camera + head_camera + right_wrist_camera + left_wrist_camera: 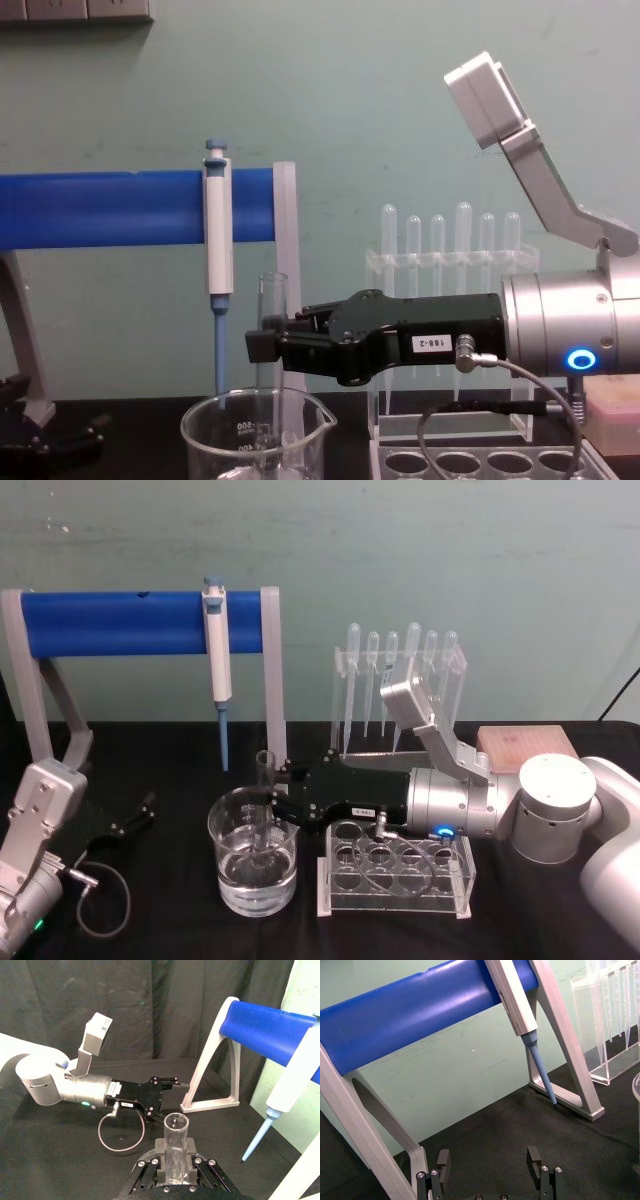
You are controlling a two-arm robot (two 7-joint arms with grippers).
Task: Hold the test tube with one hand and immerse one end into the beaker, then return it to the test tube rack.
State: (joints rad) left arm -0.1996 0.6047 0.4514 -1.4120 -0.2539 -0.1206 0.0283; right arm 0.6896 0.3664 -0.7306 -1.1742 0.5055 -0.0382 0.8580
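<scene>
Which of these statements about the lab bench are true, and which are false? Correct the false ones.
1. The right end effector grips the test tube upright. True.
2. The tube's lower end is inside the beaker. True.
3. The left end effector holds the pipette. False: it is open and empty, low on the robot's left, and the pipette hangs on the blue bar.
4. The test tube rack holds three tubes. False: its holes are empty.
</scene>
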